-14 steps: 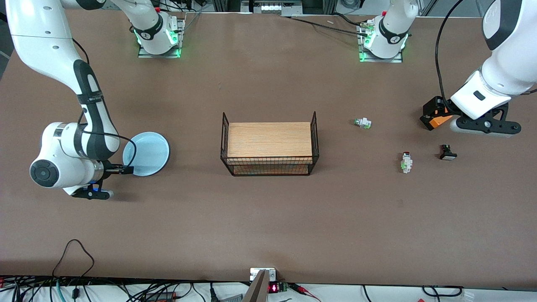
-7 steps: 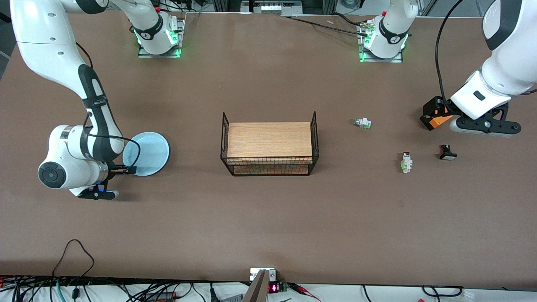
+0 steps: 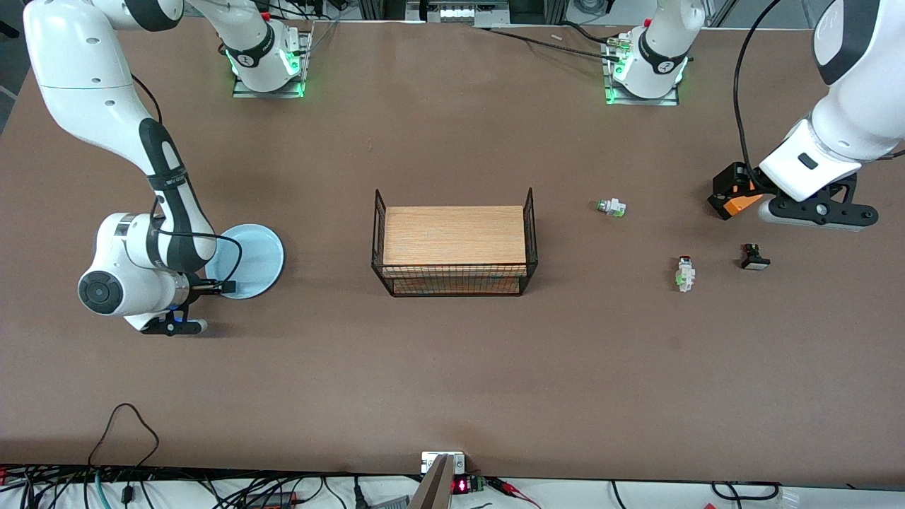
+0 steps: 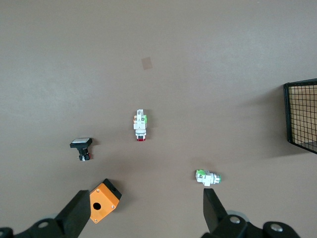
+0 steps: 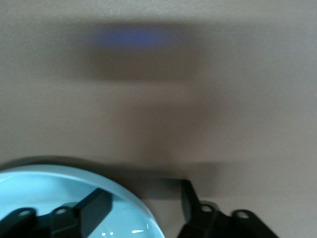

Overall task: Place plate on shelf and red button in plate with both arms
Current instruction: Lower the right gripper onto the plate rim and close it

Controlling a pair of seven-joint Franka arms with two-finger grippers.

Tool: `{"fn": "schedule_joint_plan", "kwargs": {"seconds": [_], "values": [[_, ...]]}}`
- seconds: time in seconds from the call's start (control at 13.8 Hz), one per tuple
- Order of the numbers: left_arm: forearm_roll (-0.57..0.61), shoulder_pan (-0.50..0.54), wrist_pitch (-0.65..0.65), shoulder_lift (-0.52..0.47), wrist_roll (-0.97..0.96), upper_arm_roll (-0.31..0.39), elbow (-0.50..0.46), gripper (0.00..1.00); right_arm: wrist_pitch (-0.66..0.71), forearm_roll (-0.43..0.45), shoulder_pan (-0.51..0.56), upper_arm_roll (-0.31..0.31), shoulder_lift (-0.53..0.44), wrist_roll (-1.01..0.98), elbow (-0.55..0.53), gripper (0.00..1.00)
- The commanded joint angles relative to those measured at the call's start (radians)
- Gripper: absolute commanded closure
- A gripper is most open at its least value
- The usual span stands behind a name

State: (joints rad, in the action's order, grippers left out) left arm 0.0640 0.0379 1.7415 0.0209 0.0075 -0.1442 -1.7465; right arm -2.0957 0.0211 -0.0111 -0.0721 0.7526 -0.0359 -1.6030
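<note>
The light-blue plate [image 3: 253, 256] lies on the table toward the right arm's end. My right gripper [image 3: 225, 287] is low at the part of its rim toward the right arm's end of the table. It is open, with one finger [image 5: 94, 208] over the plate [image 5: 59, 193] and the other finger [image 5: 190, 203] outside the rim. The red button [image 3: 684, 273] lies on its side toward the left arm's end and also shows in the left wrist view [image 4: 140, 125]. My left gripper [image 4: 143, 218] is open and empty, held high over that end of the table, its hand [image 3: 802, 173] waiting.
A black wire rack [image 3: 530, 233] with a wooden board stands mid-table. A white-green switch [image 3: 611, 207], a black switch with a white cap [image 3: 754, 259] and an orange-and-black box [image 3: 734, 196] lie near the red button.
My right arm has shifted toward the rack, and its gripper has slid a little further along the plate's rim. The left arm has not moved.
</note>
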Motion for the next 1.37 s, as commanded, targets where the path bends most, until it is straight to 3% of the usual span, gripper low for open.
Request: {"fn": "schedule_joint_plan", "kwargs": {"seconds": [0.0, 0.22, 0.36, 0.94, 1.3], "values": [[-0.021, 0.002, 0.001, -0.006, 0.017, 0.003, -0.005, 0.0, 0.009, -0.027, 0.017, 0.009, -0.009, -0.007, -0.023, 0.42], [-0.021, 0.004, 0.001, -0.006, 0.017, 0.005, -0.005, 0.0, 0.039, -0.085, 0.04, 0.009, -0.009, -0.007, -0.021, 0.81], [-0.021, 0.004, 0.001, -0.006, 0.017, 0.005, -0.005, 0.0, 0.058, -0.093, 0.043, 0.009, -0.01, -0.007, -0.021, 0.97], [-0.021, 0.007, 0.006, -0.004, 0.017, 0.005, -0.005, 0.0, 0.121, -0.112, 0.045, 0.009, -0.053, -0.009, -0.009, 1.0], [-0.021, 0.007, 0.006, -0.004, 0.017, 0.005, -0.004, 0.0, 0.36, -0.11, 0.048, 0.003, -0.108, -0.001, 0.092, 1.0]]}}
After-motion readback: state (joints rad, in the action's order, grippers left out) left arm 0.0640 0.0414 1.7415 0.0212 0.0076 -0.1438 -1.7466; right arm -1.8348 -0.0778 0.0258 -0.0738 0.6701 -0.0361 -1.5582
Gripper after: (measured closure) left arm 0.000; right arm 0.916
